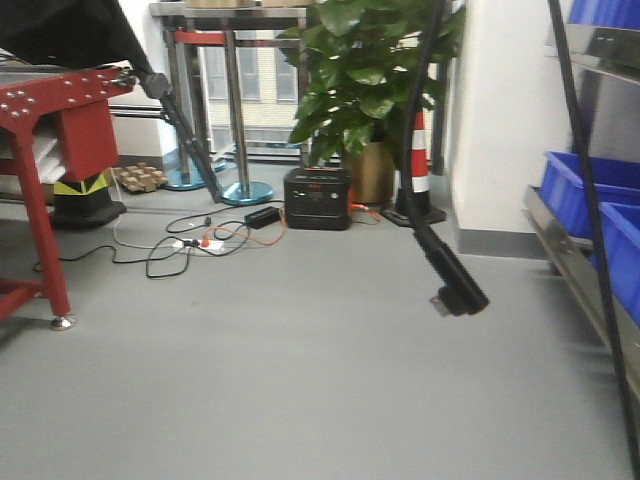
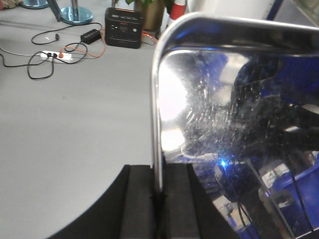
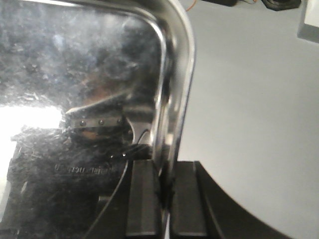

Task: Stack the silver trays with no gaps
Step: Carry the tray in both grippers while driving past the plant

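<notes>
Grip | left gripper (image 2: pixel 159 199) clamped on tray (image 2: pixel 229 114) rim, right gripper (image 3: pixel 166 191) clamped on its far rim | tray aloft over floor (image 2: pixel 75 124) | risk: you move arms unevenly, thin rim slips, tray drops.

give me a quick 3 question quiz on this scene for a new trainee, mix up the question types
1. True or false: the left tool and the right tool are each shut on the rim of a silver tray.
2. In the front view, what stands just right of the black power station on the floor? A) a potted plant B) a bucket C) a chair
3. Fill in: the plastic bins at the right edge of the front view are ____.
Key: 1 true; 2 A; 3 blue.
</notes>
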